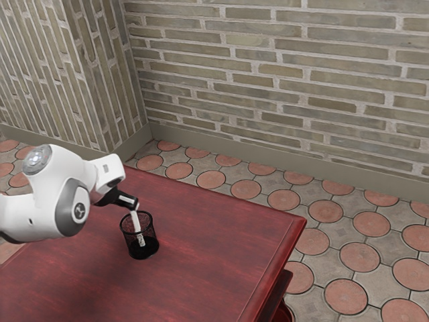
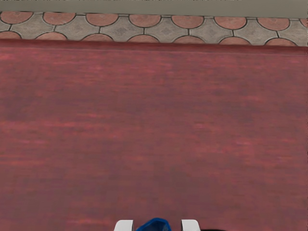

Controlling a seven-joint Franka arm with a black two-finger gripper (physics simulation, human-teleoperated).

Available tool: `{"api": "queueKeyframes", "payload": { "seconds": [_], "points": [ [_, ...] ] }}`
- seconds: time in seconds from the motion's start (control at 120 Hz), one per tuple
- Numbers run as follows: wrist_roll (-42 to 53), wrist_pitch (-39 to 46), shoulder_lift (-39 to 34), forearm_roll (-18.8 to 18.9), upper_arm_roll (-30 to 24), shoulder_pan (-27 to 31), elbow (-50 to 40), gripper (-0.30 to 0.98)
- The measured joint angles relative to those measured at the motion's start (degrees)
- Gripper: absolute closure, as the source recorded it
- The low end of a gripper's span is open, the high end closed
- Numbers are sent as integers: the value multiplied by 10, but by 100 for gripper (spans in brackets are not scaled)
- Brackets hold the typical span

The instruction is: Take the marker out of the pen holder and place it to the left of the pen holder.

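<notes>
Nearest the wrist camera, two pale tips (image 2: 124, 225) of the fingers (image 1: 137, 204) stand apart, with a rounded blue end (image 2: 154, 225) between them, apparently that of the marker (image 1: 139, 235). Whether they press on it from both sides or stand loose around it, I cannot tell. Just beside them, a sliver of something dark (image 2: 213, 230) shows at the lower edge of the wrist view, probably the holder's rim.

In the exterior view the marker is white along its length and slightly tilted, its lower part inside the black mesh pen holder (image 1: 151, 235) and its upper end at the hand. The holder is upright on the red table (image 1: 201, 245). The white arm (image 1: 60, 194) reaches in from the exterior view's left, its black gripper section angled down to the marker's top.

Beyond the table's edge lies a floor (image 1: 322, 231) of round terracotta tiles set among grey ones. A plain grey-beige baseboard (image 1: 268, 151) runs along the foot of the brick walls (image 1: 281, 74), which meet in a corner behind the arm.
</notes>
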Motion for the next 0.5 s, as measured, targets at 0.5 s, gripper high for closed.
{"api": "queueKeyframes", "payload": {
  "seconds": [0.5],
  "points": [
    [9, -66, -13, 1, -2, -2, 121, 78]
  ]
}}
